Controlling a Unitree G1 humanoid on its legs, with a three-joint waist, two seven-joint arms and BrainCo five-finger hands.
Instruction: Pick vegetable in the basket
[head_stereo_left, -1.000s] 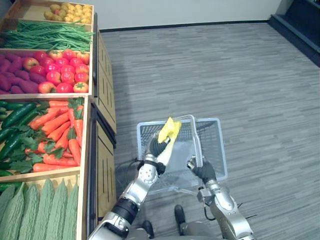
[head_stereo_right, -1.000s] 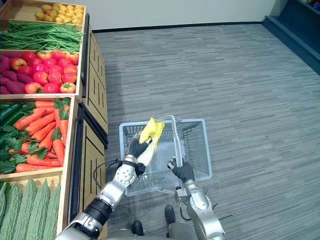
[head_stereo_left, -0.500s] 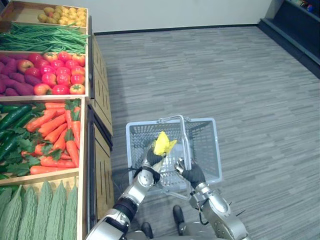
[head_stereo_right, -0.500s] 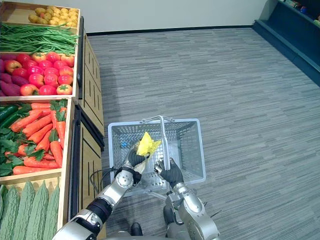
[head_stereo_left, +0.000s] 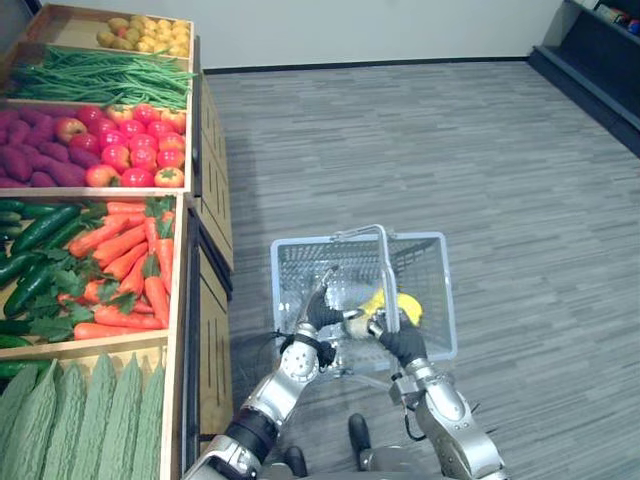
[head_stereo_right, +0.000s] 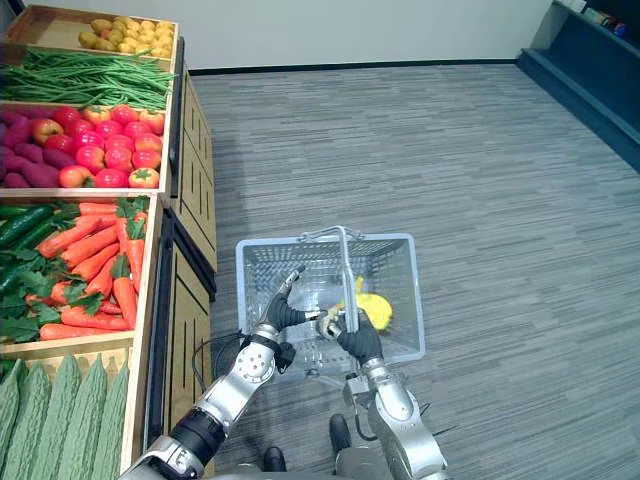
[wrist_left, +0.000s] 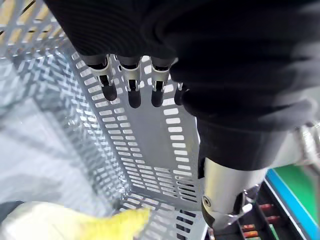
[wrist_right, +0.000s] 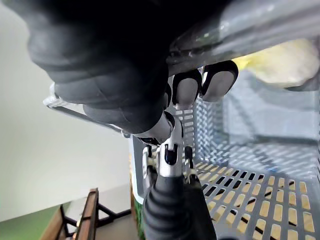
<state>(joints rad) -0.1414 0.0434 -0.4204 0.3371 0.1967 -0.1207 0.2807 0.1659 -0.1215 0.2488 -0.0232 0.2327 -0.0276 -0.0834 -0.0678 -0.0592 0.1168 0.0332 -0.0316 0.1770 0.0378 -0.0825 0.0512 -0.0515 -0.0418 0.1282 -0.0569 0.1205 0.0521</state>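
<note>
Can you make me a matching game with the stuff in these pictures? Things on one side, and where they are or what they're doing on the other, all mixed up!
Things:
1. yellow vegetable
2. carrots
3. left hand
4. right hand

Places and states:
A. curled round the handle
B. in a wooden crate
C. lying inside the basket
D. open, holding nothing

Pairs: 1-C, 2-B, 3-D, 4-A.
</note>
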